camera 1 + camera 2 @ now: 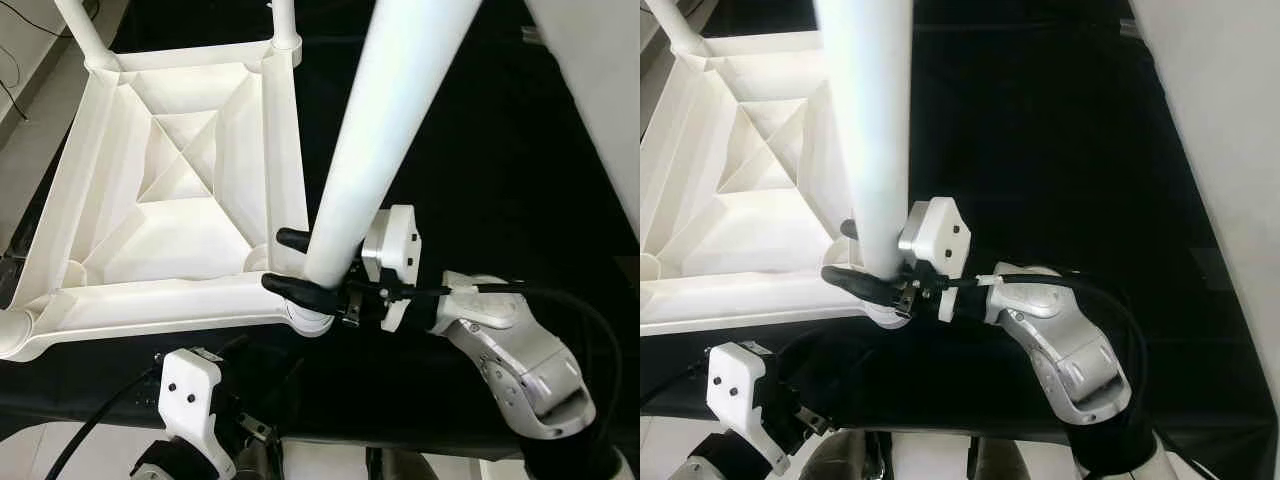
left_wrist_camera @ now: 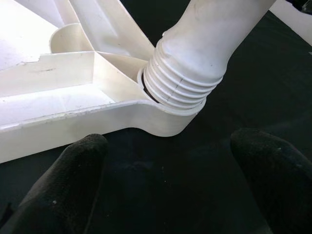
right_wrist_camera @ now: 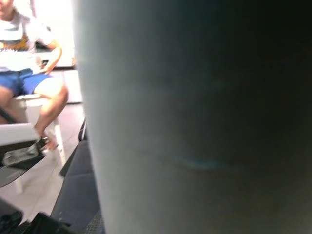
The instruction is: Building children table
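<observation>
The right gripper is clamped around the white plastic table leg, right above the threaded corner socket of the upside-down white plastic tabletop on the black bench. The left gripper hangs open just below that corner.

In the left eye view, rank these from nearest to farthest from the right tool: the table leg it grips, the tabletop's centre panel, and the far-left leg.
1. Table leg: clamped between the fingers of the right tool, at the tabletop's near corner.
2. Centre panel: up and to the left, mid underside of the upturned tabletop.
3. Far-left leg: at the far corner, top left.
</observation>
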You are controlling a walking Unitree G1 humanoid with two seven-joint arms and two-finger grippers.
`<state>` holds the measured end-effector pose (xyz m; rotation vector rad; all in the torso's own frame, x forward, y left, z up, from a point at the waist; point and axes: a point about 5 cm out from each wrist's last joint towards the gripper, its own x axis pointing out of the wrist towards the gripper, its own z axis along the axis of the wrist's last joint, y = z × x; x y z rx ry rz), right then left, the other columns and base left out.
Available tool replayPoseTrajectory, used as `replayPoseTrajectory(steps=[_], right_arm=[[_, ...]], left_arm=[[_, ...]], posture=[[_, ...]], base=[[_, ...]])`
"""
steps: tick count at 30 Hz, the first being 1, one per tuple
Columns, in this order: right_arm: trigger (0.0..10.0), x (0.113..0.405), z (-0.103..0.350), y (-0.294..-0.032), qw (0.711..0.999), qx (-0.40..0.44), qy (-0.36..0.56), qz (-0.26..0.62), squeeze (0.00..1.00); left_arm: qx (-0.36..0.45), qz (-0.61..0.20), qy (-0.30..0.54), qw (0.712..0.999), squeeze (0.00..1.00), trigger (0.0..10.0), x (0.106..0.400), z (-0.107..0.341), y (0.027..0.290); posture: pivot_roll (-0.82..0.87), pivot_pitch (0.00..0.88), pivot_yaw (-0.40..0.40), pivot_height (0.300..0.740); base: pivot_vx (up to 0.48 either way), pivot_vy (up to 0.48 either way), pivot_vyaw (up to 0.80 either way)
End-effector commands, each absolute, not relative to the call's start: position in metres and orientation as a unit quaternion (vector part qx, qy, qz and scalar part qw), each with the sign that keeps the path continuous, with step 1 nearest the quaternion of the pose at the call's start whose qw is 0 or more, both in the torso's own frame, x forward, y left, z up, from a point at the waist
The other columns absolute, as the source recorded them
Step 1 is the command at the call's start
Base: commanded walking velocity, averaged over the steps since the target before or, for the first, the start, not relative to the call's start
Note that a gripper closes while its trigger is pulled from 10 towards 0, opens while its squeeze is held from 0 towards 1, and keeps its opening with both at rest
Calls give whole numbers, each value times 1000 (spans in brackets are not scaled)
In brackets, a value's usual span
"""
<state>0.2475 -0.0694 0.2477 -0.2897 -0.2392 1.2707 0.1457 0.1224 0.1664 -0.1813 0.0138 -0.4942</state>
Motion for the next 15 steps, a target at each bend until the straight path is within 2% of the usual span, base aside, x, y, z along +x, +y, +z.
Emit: replayPoseTrajectory(steps=[1, 7, 15], right_arm=[[10000, 246, 222, -68, 771, -138, -31, 621, 0], [10000, 250, 224, -69, 741, -155, 2, 654, 0], [10000, 259, 221, -73, 734, -148, 50, 661, 0]], left_arm=[[-92, -238, 23, 967, 0, 10000, 145, 160, 124], [-93, -238, 22, 967, 0, 10000, 146, 160, 124], [-94, -237, 20, 967, 0, 10000, 146, 160, 123]], posture=[[69, 324, 7, 740], [67, 324, -1, 740], [67, 325, -5, 740]], base=[[0, 0, 0], [0, 0, 0], [0, 0, 0]])
